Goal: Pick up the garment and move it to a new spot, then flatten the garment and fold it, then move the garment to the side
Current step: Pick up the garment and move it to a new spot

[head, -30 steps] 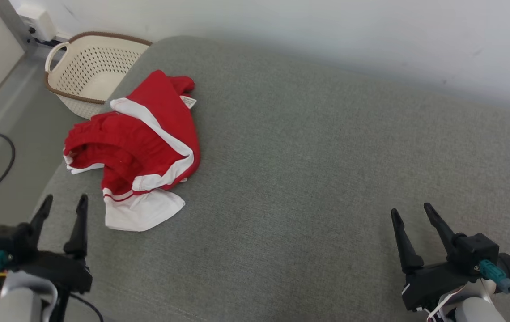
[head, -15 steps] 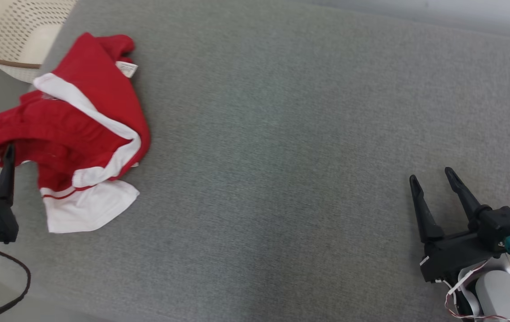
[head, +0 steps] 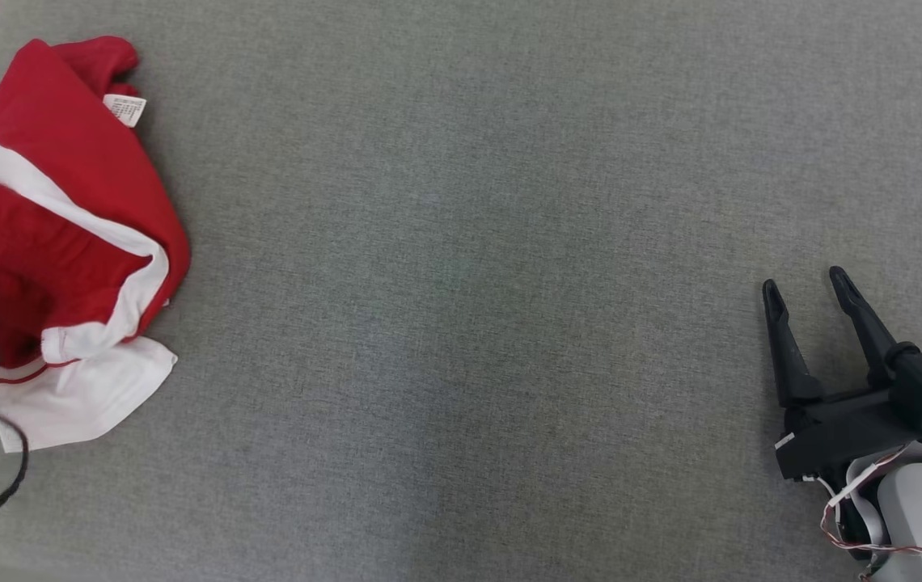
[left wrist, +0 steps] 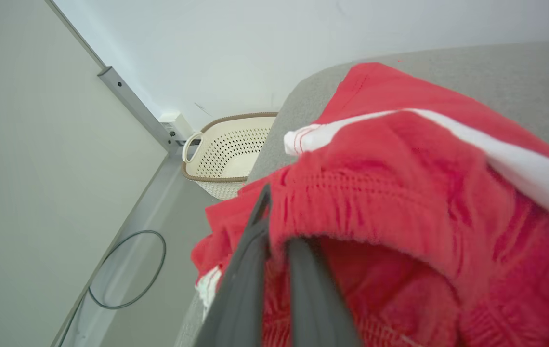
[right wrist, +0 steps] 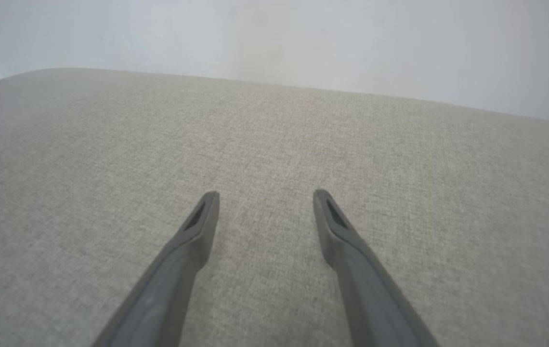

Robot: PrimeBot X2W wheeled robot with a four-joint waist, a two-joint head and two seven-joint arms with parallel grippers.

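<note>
My left pincer (left wrist: 280, 219) is clamped on the gathered waistband of the red and white garment (left wrist: 399, 193), low in the middle of the left wrist view. In the head view the garment lies crumpled at the left edge, on the grey cushion (head: 469, 283). My right pincer (head: 803, 279) holds its fingers spread at the lower right, over bare fabric. A cream basket (left wrist: 228, 154) sits past the cushion's end.

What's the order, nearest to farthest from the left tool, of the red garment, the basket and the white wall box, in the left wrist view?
1. Garment, pinched in the left tool.
2. Basket, on the floor beyond the cushion.
3. White wall box, behind the basket.
</note>
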